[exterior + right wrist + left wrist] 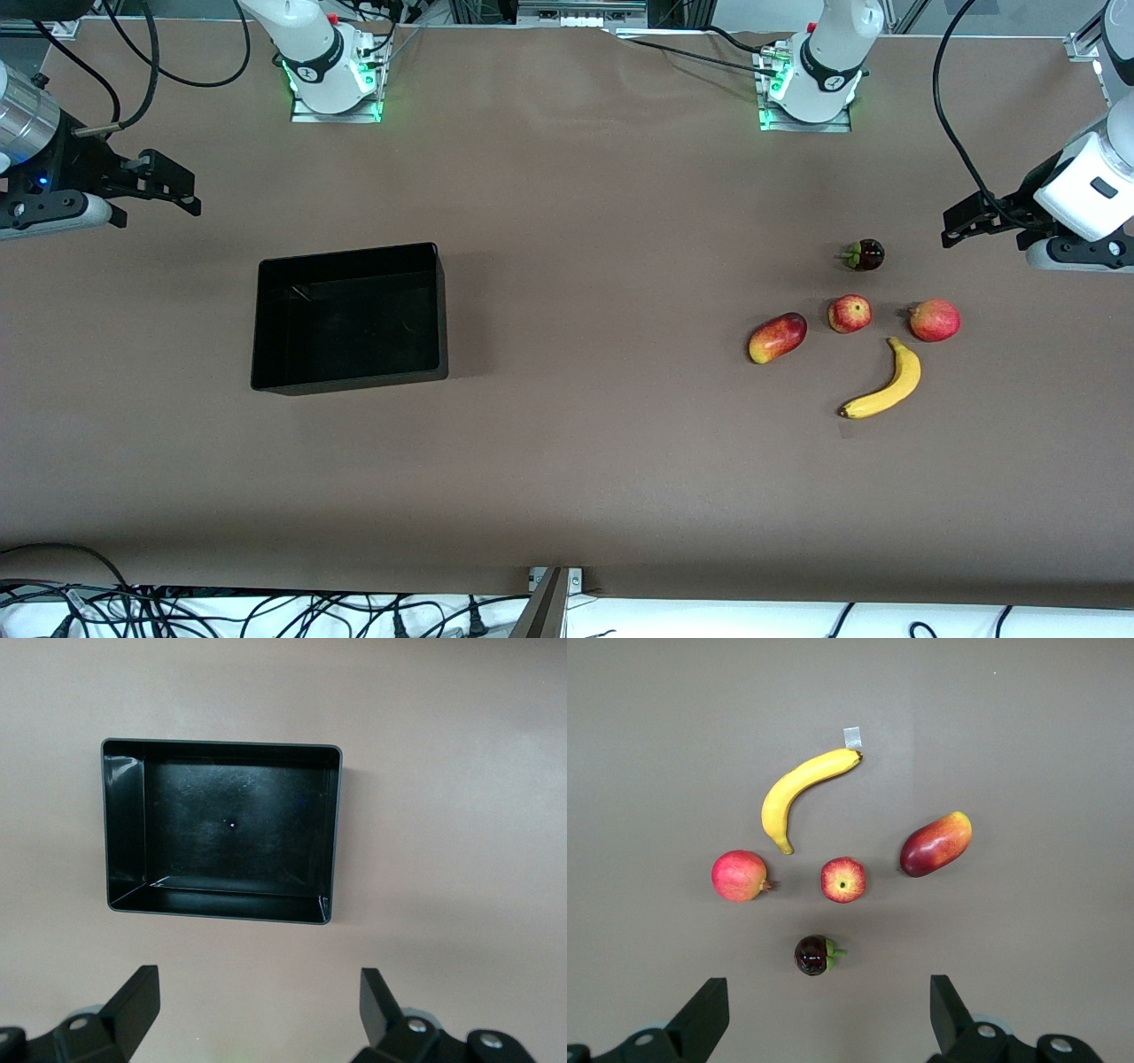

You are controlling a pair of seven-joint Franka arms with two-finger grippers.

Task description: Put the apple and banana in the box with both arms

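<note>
Apple [843,880] and banana [804,794] are lying under the open, empty left hand [826,1014]; box [221,828] is sitting under the open right hand [257,1014]; only the front view is showing both groups, hands cropped.

Brown table [567,221]: box [266,372], apple [850,314], banana [886,385], mango [777,338].

Box [124,828] glossy black plastic, reflective walls. Table cover [602,221] matt brown, paper-like, slightly creased. Banana [886,385], apple [850,314] smooth, slight sheen. Dark round fruit [866,255] very glossy. Arm shells white plastic.
</note>
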